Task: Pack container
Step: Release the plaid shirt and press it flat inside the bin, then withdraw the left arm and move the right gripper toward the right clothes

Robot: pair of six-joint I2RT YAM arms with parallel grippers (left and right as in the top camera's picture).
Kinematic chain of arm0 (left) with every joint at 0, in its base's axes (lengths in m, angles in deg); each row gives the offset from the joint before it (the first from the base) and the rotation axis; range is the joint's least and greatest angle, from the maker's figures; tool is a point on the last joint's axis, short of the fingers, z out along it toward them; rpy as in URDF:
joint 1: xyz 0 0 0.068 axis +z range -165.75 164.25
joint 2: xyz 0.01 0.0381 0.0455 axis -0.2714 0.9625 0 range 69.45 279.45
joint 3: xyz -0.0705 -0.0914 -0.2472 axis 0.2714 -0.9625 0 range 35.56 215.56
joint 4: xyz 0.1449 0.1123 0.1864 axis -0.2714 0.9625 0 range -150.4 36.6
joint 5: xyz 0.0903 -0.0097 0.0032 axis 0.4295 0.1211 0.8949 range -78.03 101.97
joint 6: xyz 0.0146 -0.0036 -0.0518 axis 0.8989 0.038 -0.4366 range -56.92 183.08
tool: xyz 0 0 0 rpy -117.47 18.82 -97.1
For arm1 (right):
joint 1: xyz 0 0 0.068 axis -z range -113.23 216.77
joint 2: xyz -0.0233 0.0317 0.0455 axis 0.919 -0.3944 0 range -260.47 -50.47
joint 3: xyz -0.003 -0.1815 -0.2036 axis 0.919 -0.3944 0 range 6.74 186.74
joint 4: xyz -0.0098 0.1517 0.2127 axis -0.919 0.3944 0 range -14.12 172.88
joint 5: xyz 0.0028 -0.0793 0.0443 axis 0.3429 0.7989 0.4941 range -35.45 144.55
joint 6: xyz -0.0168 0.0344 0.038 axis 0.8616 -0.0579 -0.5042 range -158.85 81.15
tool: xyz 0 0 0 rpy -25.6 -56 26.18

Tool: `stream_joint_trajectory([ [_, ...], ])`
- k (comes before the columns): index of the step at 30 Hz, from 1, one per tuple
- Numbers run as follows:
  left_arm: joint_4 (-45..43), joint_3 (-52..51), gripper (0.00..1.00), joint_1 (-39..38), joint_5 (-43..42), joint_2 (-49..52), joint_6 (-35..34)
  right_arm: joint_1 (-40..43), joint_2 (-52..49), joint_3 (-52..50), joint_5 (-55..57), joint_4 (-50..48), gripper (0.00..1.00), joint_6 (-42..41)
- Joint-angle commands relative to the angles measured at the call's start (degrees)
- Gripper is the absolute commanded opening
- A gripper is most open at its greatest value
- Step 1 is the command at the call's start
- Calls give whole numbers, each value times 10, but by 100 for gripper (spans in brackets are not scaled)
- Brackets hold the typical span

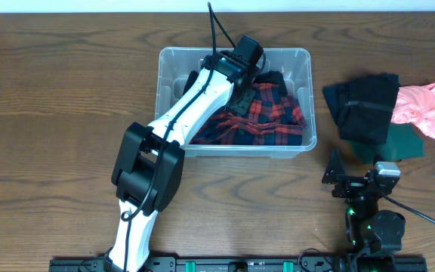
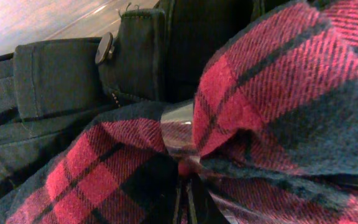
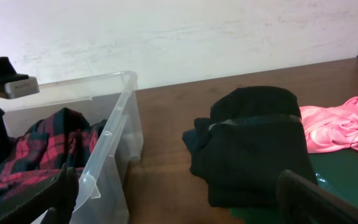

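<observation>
Left arm [image 1: 202, 98] stretched forward, left hand [image 1: 242, 97] tipped down, grip unclear. Right arm [image 1: 370, 219] folded, right hand [image 3: 185, 205] spread wide.

Left pincer [image 1: 242, 97] tips buried in plaid shirt [image 1: 266, 113]; green cloth [image 1: 406, 143] mostly under black garment [image 1: 365, 109].

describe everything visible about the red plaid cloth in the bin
The red plaid cloth looks like soft brushed flannel in red and dark navy-black checks. It lies crumpled and unfolded inside the clear container, covering most of its floor. One fold is bunched and seems pinched in the left gripper, which reaches into the bin. A black buttoned garment lies against it.
</observation>
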Motion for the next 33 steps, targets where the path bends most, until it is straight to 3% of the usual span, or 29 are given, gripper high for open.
stream_joint_trajectory([
  [1,8,-3,6,6,10,23,-9,4,1,-1,6,2,99,8],
  [10,52,0,6,23,10,-112,-8,4,1,-1,6,2,99,8],
  [12,75,0,10,38,10,-161,-8,4,1,-1,6,1,99,8],
  [14,96,0,25,57,10,-202,-8,4,1,-1,6,1,99,8],
  [15,107,0,38,67,10,-221,-8,4,1,-1,6,2,99,8],
  [18,141,0,85,109,25,-278,-8,4,1,-1,6,1,99,8],
  [20,160,0,96,138,47,-308,-8,4,1,-1,6,2,99,8],
  [25,194,0,99,227,106,-357,-9,4,1,-1,6,1,99,8],
  [33,205,-3,98,355,111,-366,-9,4,1,-1,6,2,99,8],
])
